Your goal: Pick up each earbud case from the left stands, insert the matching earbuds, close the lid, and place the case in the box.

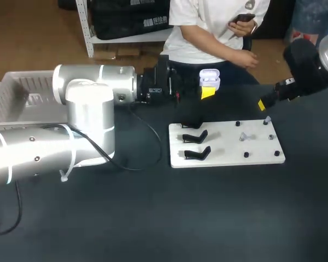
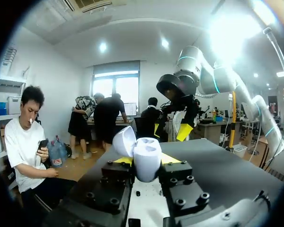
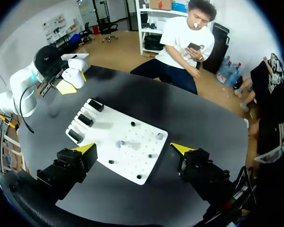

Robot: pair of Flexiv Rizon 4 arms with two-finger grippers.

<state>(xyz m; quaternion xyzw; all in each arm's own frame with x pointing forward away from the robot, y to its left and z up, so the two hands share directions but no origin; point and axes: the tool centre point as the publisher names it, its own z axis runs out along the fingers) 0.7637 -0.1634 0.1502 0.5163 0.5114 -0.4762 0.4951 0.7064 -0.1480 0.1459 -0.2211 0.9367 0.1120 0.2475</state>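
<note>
Open earbud case (image 1: 210,79) in the grip of the left pincer (image 1: 209,88), up above the tabletop (image 1: 208,213).
The white case has its lid up, and both yellow tips press it from two sides, over the far side of the tabletop, beyond the white board (image 1: 224,155) with three black stands (image 1: 195,136). The right pincer (image 3: 133,149) hangs wide apart over this board and holds nothing.

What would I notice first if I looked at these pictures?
Probably the white earbud case, with its lid open, gripped above the far side of the table by the left gripper. After that, the white board lying on the table with black stands at its left end, and the right gripper hanging wide open above it.
</note>
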